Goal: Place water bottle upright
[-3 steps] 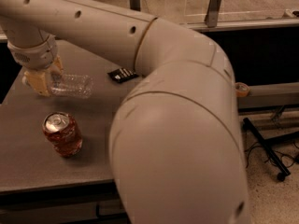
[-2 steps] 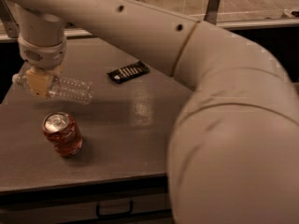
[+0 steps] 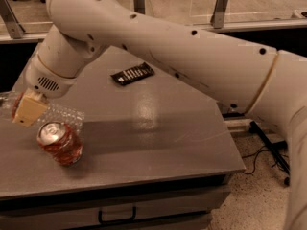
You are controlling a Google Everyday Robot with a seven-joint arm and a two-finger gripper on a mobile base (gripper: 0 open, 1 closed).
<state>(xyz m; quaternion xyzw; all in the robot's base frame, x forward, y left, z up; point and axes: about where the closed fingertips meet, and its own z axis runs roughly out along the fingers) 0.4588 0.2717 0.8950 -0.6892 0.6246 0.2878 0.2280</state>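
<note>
The claw (image 3: pixel 26 113) is at the far left of the camera view, low over the left edge of the desk (image 3: pixel 158 128). It is closed around the water bottle (image 3: pixel 64 115), gripping it across the body. One tan finger (image 3: pixel 29 108) lies across the near side of the bottle; the other finger is hidden behind it.

The bottle lies on its side, not upright, with its length running left to right. Its clear ribbed body sticks out to the right of the claw, and a shorter clear part shows to the left, close to the picture's edge. I cannot tell which end carries the cap. I also cannot tell whether the bottle rests on the desk or hangs just above it.

A red can (image 3: pixel 60 143) with a silver top stands just in front of the bottle's right end, leaning a little. The can's top rim overlaps the bottle in this view, so I cannot tell whether the two touch.

The big white arm (image 3: pixel 192 56) reaches in from the right and crosses above the back of the desk to the wrist (image 3: pixel 50 80) at the left. A flat black bar with pale markings (image 3: pixel 133 74) lies further back on the desk, well apart from the can and bottle. A dark drawer handle (image 3: pixel 116 218) shows under the front edge. Black cables (image 3: pixel 268 150) lie on the speckled floor to the right.
</note>
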